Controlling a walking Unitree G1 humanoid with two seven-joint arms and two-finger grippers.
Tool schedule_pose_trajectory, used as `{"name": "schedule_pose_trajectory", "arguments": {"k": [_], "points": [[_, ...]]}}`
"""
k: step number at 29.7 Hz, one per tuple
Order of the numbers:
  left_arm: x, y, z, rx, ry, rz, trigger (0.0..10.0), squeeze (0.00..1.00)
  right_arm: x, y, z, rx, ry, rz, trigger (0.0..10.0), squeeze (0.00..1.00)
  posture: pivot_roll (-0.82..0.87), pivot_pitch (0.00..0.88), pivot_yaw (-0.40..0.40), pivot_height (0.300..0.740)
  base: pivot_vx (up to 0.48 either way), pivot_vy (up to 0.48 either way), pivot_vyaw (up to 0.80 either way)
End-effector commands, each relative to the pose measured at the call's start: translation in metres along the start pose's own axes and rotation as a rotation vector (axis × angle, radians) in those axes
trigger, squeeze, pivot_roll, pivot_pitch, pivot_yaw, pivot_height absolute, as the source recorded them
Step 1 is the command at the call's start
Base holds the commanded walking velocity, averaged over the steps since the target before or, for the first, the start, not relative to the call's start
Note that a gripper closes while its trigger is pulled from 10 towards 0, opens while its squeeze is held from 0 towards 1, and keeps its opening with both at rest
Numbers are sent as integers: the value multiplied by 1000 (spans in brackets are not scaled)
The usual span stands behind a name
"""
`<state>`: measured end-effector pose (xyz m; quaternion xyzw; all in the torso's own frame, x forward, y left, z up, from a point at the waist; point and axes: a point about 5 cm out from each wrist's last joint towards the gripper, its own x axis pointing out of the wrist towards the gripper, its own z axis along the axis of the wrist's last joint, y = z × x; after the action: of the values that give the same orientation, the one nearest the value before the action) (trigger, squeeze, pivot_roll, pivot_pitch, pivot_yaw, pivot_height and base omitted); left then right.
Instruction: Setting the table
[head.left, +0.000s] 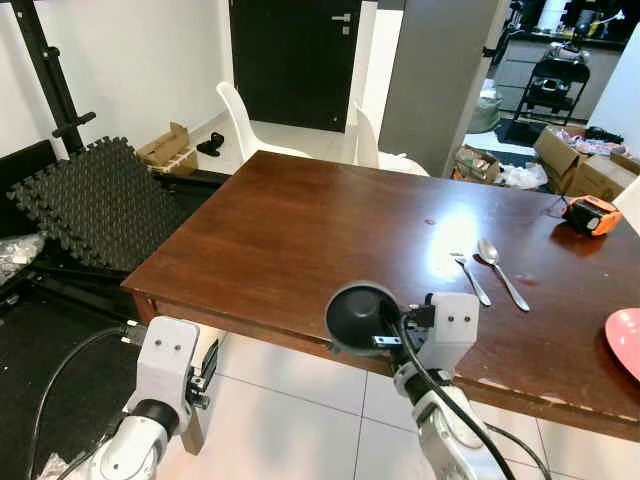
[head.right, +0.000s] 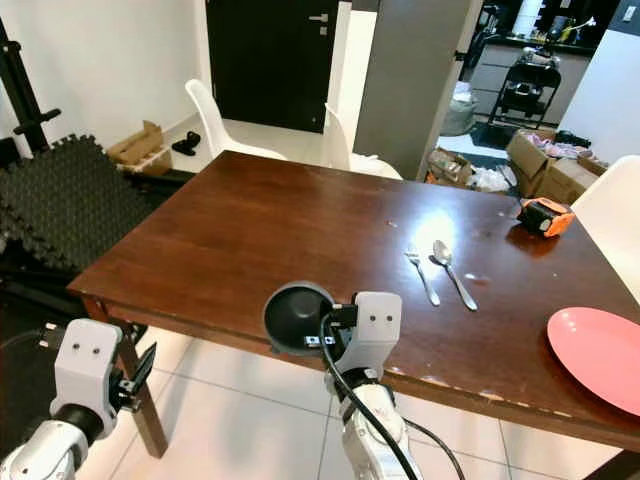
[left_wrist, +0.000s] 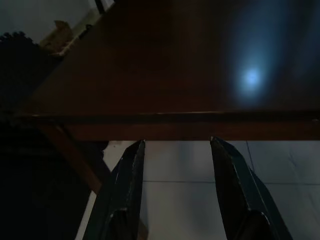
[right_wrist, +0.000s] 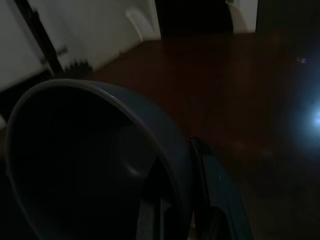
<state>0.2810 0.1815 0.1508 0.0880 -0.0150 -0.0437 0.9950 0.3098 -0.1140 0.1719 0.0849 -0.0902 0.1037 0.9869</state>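
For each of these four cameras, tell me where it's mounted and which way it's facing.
Left eye view: head camera, facing forward and down at the wooden table; the left gripper and the right gripper holding a dark bowl both show.
Right eye view: the stereo twin, same scene, with more of the pink plate.
Left wrist view: looks along two open fingers toward the table's edge from above.
Right wrist view: looks across the bowl's rim over the tabletop.
Shared: all four see the table.

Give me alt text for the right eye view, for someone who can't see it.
The robot's right pincer holds a dark bowl at the near edge of a brown wooden table. A fork and spoon lie side by side farther on, with a pink plate at the right. The left pincer is in front of the table's edge.
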Motion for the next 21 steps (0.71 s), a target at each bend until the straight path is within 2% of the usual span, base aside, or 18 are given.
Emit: {"name": "schedule_pose_trajectory", "arguments": {"k": [1, 2, 3, 4, 5, 6, 8, 9, 11, 13, 15, 16, 17, 19, 20, 21], "points": [[-4, 1, -24, -14, 98, -3, 10000, 0, -8, -4, -27, -42, 116, 14, 10000, 0, 66, 120, 24, 740, 0, 0, 0], [-4, 1, -24, -14, 98, -3, 10000, 0, -8, -4, -27, -42, 116, 14, 10000, 0, 66, 120, 24, 740, 0, 0, 0], [-7, 3, -37, -5, 142, -12, 10000, 0, -14, -7, -42, -76, 177, 29, 10000, 0, 67, 118, 22, 740, 0, 0, 0], [-16, 9, -76, 31, 269, -31, 10000, 0, -36, -26, -81, -111, 352, -3, 10000, 0, 72, 121, 10, 740, 0, 0, 0], [-22, 11, -94, 57, 327, -36, 10000, 0, -48, -35, -96, -124, 420, -29, 10000, 0, 72, 121, 10, 740, 0, 0, 0], [-22, 11, -94, 57, 327, -36, 10000, 0, -48, -35, -96, -124, 420, -29, 10000, 0, 72, 121, 10, 740, 0, 0, 0], [-29, 14, -118, 87, 416, -36, 10000, 0, -68, -46, -116, -158, 513, -55, 10000, 0, 64, 122, 12, 740, 0, 0, 0], [-29, 14, -118, 87, 416, -36, 10000, 0, -68, -46, -116, -158, 513, -55, 10000, 0, 64, 122, 12, 740, 0, 0, 0], [-43, 20, -147, 71, 541, 4, 10000, 0, -96, -57, -139, -187, 629, -79, 10000, 0, 45, 120, 16, 740, 0, 0, 0], [-56, 23, -166, 54, 637, 25, 10000, 0, -118, -62, -158, -199, 723, -101, 10000, 0, 37, 120, 18, 740, 0, 0, 0], [-67, 22, -180, 9, 715, 38, 10000, 0, -138, -67, -175, -197, 819, -140, 10000, 0, 43, 122, 16, 740, 0, 0, 0], [-74, 21, -189, 12, 763, 41, 10000, 0, -151, -72, -186, -179, 887, -186, 10000, 0, 50, 121, 14, 740, 0, 0, 0], [-74, 21, -189, 12, 763, 41, 10000, 0, -151, -72, -186, -179, 887, -186, 10000, 0, 50, 121, 14, 740, 0, 0, 0], [-81, 20, -198, 36, 805, 41, 10000, 0, -165, -78, -195, -169, 958, -242, 10000, 0, 50, 120, 13, 740, 0, 0, 0], [-81, 20, -198, 36, 805, 41, 10000, 0, -165, -78, -195, -169, 958, -242, 10000, 0, 50, 120, 13, 740, 0, 0, 0], [-84, 19, -202, 51, 819, 30, 10000, 0, -175, -83, -199, -185, 1005, -276, 10000, 0, 43, 121, 12, 740, 0, 0, 0]]}}
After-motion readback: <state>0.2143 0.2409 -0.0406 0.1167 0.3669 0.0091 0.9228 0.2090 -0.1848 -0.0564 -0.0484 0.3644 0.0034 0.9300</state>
